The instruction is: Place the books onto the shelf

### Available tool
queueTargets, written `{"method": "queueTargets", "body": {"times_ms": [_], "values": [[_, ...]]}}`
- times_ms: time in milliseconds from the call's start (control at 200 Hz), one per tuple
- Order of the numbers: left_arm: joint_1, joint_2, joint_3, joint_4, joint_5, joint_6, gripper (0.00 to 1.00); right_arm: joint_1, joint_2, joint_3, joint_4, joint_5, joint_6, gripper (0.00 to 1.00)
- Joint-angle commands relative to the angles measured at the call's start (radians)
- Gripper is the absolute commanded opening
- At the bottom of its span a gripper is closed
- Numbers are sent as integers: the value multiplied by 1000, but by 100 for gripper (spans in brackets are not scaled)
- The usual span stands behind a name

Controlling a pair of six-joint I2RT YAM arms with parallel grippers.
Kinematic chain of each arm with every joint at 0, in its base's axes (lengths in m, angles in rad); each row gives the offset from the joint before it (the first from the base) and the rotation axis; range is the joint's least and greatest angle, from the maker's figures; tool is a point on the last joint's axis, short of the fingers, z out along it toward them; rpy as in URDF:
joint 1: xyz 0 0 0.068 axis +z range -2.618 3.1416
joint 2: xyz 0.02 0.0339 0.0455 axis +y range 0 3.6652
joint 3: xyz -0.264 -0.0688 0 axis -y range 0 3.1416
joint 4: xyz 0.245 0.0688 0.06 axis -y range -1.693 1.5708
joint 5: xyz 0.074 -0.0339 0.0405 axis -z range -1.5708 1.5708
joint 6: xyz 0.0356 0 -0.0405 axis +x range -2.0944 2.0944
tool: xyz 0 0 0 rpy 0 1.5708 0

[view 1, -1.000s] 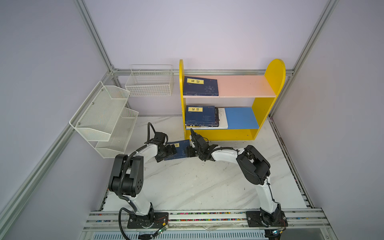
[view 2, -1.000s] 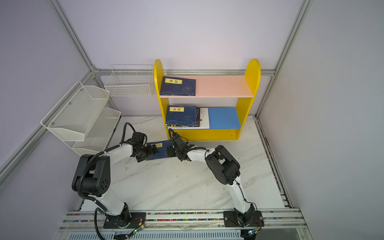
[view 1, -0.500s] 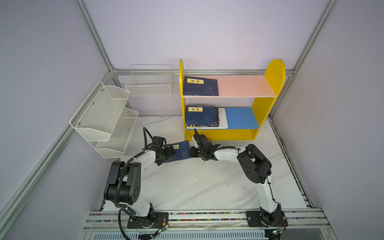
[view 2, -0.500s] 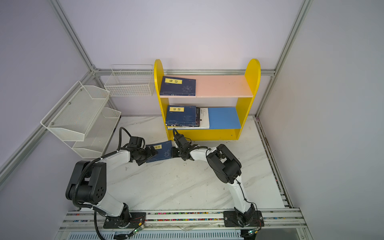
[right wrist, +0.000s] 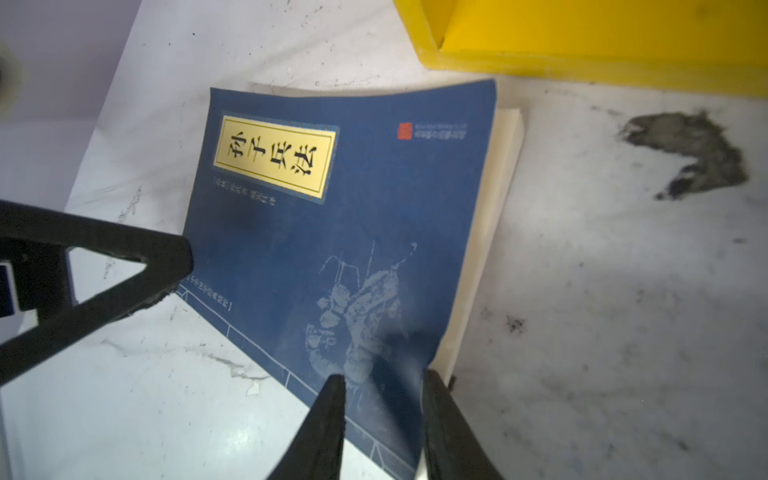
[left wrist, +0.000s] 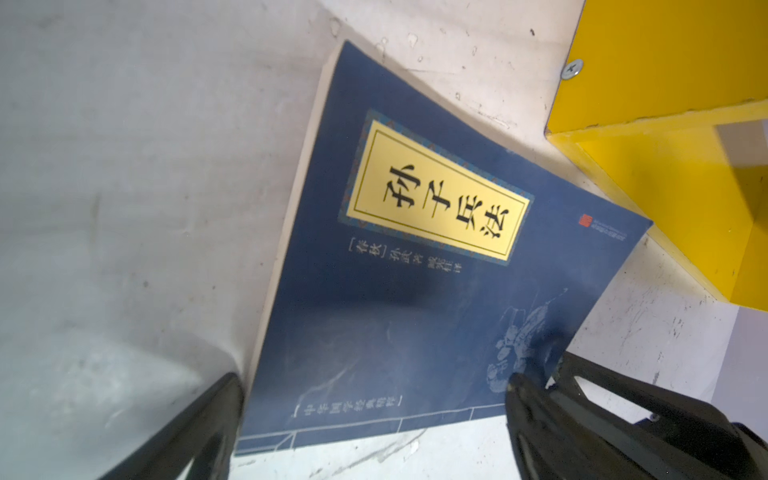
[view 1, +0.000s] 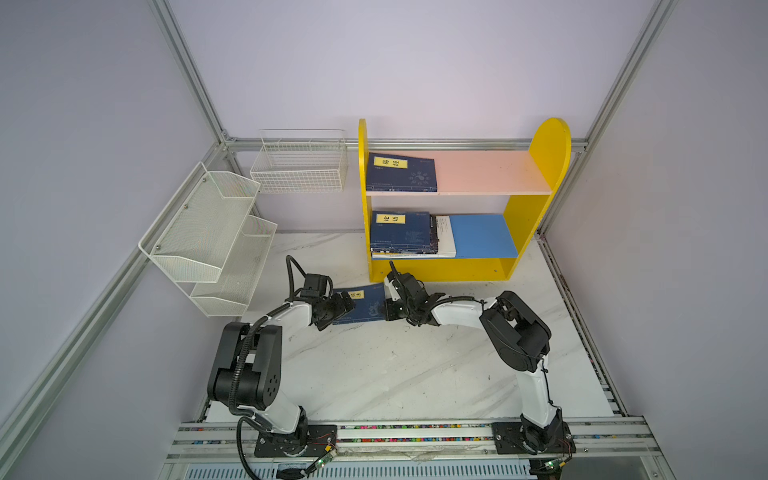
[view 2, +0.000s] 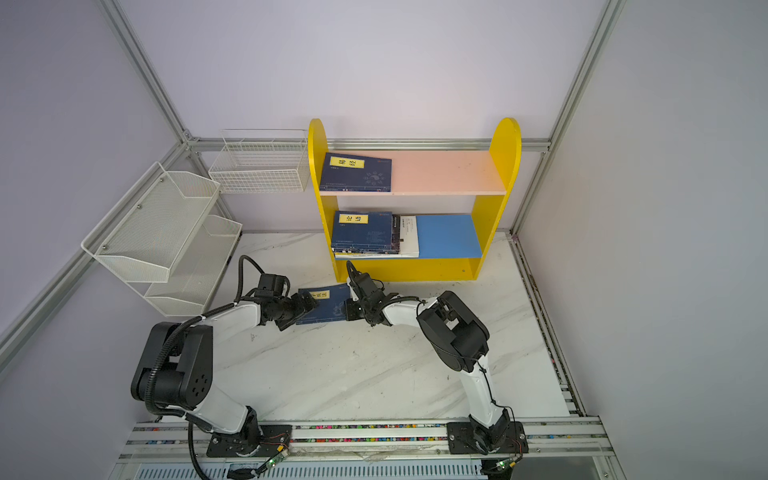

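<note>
— How many books do you make out?

— Three navy ones with yellow labels. One shelved navy book (view 1: 401, 172) lies flat at the left end of the pink board (view 1: 478, 172) of the shelf (view 1: 548, 158). Another tops the stack (view 1: 401, 235) at the left end of the blue board (view 1: 482, 237), with a white book (view 1: 446, 237) poking out from under it; how many lie under it I can't tell. The loose book (view 1: 365, 305) is flat on the worktop (view 1: 374, 374) near its back edge, just in front of the shelf's left foot. Also one mesh rack (view 1: 208, 232), one wire basket (view 1: 299, 166) and two arms.

— And the grippers?

— The left gripper (left wrist: 374, 380) is spread wide, a finger either side of the loose book's end. The right gripper (right wrist: 383, 374) stands partly parted at the opposite corner. One finger is over the cover and the other at its edge, where the cover curls off the pages — no pinch I can see.

— Any change from a second ago?

— Little. The shelved books are as they were and the loose book has hardly shifted. The left arm (view 1: 245, 365) has its elbow lower now.

— Any writing?

— The loose book's label (left wrist: 436, 191) reads 孙子兵法, and along the cover's foot is 中华国学经典精粹. The print beside the red seal (right wrist: 404, 131) is too small, as are the shelf labels.
</note>
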Motion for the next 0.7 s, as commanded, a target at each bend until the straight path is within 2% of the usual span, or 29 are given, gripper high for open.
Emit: {"method": "queueTargets", "body": {"times_ms": [0, 45, 90, 165, 240, 400, 470, 695], "values": [[-23, 34, 69, 36, 88, 31, 97, 26, 39, 47, -21, 152, 1, 38], [-23, 45, 82, 25, 79, 37, 97, 22, 31, 58, -55, 241, 29, 40], [-23, 55, 93, 21, 68, 39, 97, 16, 12, 46, -42, 271, 36, 44], [-23, 68, 104, 21, 61, 38, 97, 14, -9, 19, 0, 265, 28, 51], [-23, 84, 117, 23, 63, 34, 97, 10, 12, 24, 26, 195, 1, 51], [-23, 116, 141, 23, 78, 27, 97, 10, 71, 72, 22, 72, -34, 22], [-23, 120, 146, 24, 78, 26, 97, 10, 69, 75, 18, 52, -32, 13], [-23, 92, 142, 12, 66, 27, 97, -12, 8, 47, -31, 35, 19, 5]]}}
